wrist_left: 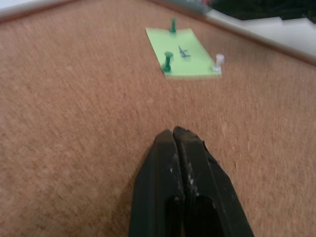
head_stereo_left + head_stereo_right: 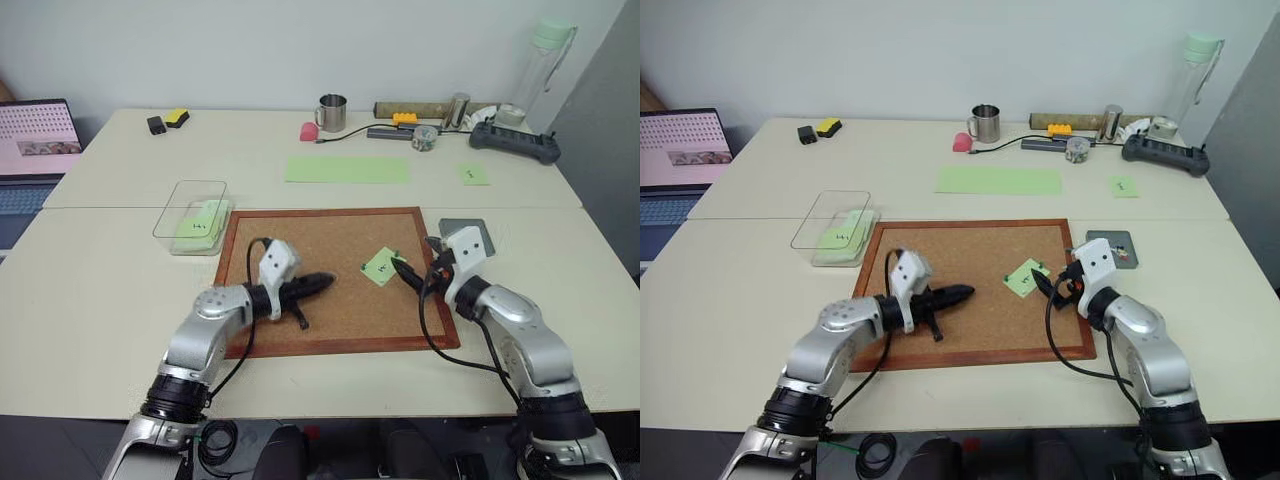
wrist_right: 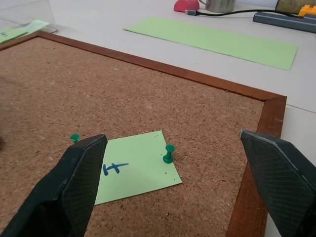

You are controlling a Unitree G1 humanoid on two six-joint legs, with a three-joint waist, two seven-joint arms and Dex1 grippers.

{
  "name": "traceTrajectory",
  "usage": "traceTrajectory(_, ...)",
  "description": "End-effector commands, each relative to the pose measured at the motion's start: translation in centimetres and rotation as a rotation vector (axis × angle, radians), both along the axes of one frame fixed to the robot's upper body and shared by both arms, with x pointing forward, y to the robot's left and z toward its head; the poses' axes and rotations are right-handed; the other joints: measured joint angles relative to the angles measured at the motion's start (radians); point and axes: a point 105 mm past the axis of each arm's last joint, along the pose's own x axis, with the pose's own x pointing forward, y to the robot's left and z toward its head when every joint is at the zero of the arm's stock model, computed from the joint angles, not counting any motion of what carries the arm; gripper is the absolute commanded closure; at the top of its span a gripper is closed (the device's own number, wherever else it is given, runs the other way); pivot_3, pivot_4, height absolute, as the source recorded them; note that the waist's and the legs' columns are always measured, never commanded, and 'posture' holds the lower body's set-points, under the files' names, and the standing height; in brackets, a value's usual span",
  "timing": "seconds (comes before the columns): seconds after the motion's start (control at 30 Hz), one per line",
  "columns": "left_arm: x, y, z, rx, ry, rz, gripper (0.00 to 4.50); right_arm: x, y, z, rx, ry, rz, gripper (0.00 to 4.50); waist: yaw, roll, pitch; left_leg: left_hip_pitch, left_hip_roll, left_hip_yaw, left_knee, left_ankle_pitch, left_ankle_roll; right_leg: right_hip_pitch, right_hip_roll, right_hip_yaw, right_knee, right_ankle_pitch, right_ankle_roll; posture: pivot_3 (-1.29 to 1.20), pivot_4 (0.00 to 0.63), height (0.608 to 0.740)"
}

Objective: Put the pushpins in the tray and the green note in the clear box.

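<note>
- The green note (image 2: 381, 266) lies right of centre in the frame on the cork board (image 2: 300, 250), pinned by pushpins (image 1: 168, 61): two green ones and a white one show in the left wrist view.
- The left gripper (image 2: 322, 282) hovers over the board at centre, jaws clenched on nothing, pointing toward the note.
- The right gripper (image 3: 173, 187) sits at the note's right edge, jaws spread wide and empty, straddling a green pin.
- The tray (image 2: 1122, 249) rests on the surface just right of the board.
- The clear box (image 2: 190, 215) stands at the board's upper-left corner, holding green paper.
</note>
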Motion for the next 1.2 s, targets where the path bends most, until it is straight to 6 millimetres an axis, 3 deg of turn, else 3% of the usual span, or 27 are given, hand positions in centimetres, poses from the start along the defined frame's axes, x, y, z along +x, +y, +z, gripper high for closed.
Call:
traceTrajectory(0.03, -0.2, 0.6, -2.6, 0.095, 0.072, 0.013, 4.43, 0.7, 0.4, 0.8, 0.003, -0.04, 0.002, 0.0, 0.0, 0.001, -0.001, 0.0, 0.0, 0.0, 0.0, 0.0, 0.0, 0.0, 0.0, 0.0, 0.0, 0.0, 0.0, 0.0, 0.15, 0.74)
traceTrajectory(0.27, -0.3, 0.3, -2.3, 0.043, 0.074, 0.002, 4.43, 2.0, 1.0, 0.2, 0.059, -0.01, -0.006, 0.0, -0.001, 0.001, -0.001, 0.007, 0.0, 0.002, 0.0, 0.0, 0.0, 0.006, 0.0, 0.001, 0.0, 0.0, 0.0, 0.0, 0.15, 0.74)
traceTrajectory(0.53, 0.4, 0.6, -1.7, -0.018, 0.055, 0.056, 4.43, 3.4, 1.3, -1.9, 0.067, 0.011, -0.025, 0.0, -0.001, 0.002, -0.001, 0.008, 0.0, 0.003, 0.0, 0.0, 0.0, 0.007, 0.0, 0.002, 0.0, 0.0, 0.0, 0.0, 0.15, 0.74)
traceTrajectory(0.67, 0.5, 0.7, -1.5, -0.017, 0.047, 0.061, 4.5, 3.4, 1.7, -2.5, 0.046, 0.007, -0.008, 0.53, -0.001, 0.002, -0.001, 0.01, 0.0, 0.002, 0.0, 0.0, 0.001, 0.008, 0.0, 0.002, 0.0, 0.0, 0.0, 0.0, 0.15, 0.74)
traceTrajectory(0.8, 0.5, 0.9, -1.5, -0.009, 0.043, 0.066, 4.5, 3.2, 1.9, -2.5, 0.068, 0.006, -0.001, 1.53, -0.001, 0.002, -0.001, 0.01, 0.0, 0.002, 0.0, 0.001, 0.001, 0.008, 0.0, 0.002, 0.0, 0.0, 0.001, 0.0, 0.15, 0.74)
traceTrajectory(0.97, 0.6, 0.9, -1.5, -0.007, 0.04, 0.066, 4.5, 3.1, 1.9, -2.4, 0.075, 0.001, -0.004, 2.3, -0.001, 0.002, -0.001, 0.01, 0.001, 0.002, 0.0, 0.001, 0.001, 0.008, 0.0, 0.002, 0.0, 0.0, 0.001, 0.0, 0.15, 0.74)
traceTrajectory(1.2, 0.8, 0.9, -1.4, -0.007, 0.034, 0.073, 4.5, 2.9, 1.8, -2.2, 0.082, -0.01, -0.001, 3.73, -0.001, 0.002, -0.001, 0.01, 0.0, 0.002, 0.0, 0.001, 0.001, 0.008, 0.0, 0.002, 0.0, -0.001, 0.002, 0.0, 0.15, 0.74)
